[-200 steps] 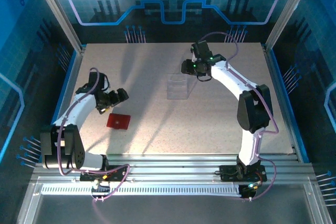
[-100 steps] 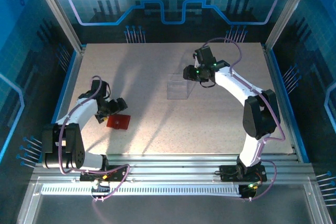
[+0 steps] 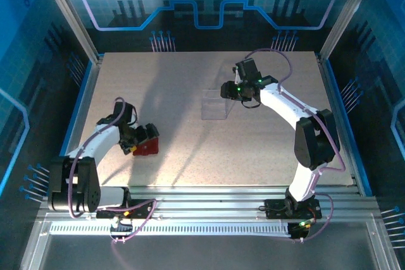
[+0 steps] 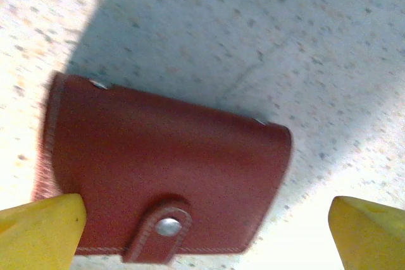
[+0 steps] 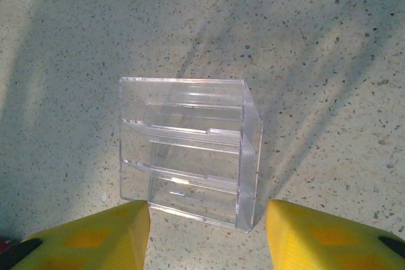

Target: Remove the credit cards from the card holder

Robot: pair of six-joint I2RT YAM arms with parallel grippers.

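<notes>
**Left pincer drops over the shut card holder; right pincer hangs by a clear box**

Over the last second the left arm has moved back and down. The left pincer (image 3: pixel 144 137) hung beyond the card holder (image 3: pixel 150 148) a second ago, leaving the whole red cover in plain sight. It now sits right above the holder and hides its left part in the overhead view. The holder itself has shifted slightly to the right, still on the near-left part of the speckled worktop (image 3: pixel 190 156). The right arm has shifted only slightly, and the right pincer (image 3: pixel 229 90) has edged a little closer to the clear acrylic box (image 3: pixel 214 107) at mid-worktop.

In the left wrist view the holder lies flat and folded shut. Its strap tab (image 4: pixel 155 235) is brought over the cover and fastened with a round metal snap (image 4: pixel 168 226). The closed cover hides what is inside. The left pincer is spread as wide as it goes and holds nothing. Its yellow fingers (image 4: pixel 39 235) stand one at each side of the holder. The one on the left of that view overlaps the holder's corner, and whether it touches the leather cannot be told.

In the right wrist view the box stands just ahead of the fingertips. It is see-through on every side, with stepped clear ledges inside, and the worktop's speckle shows through them. The right pincer is about half open with nothing between its jaws. One fingertip sits very near the box's lower corner, and contact there cannot be judged.
</notes>
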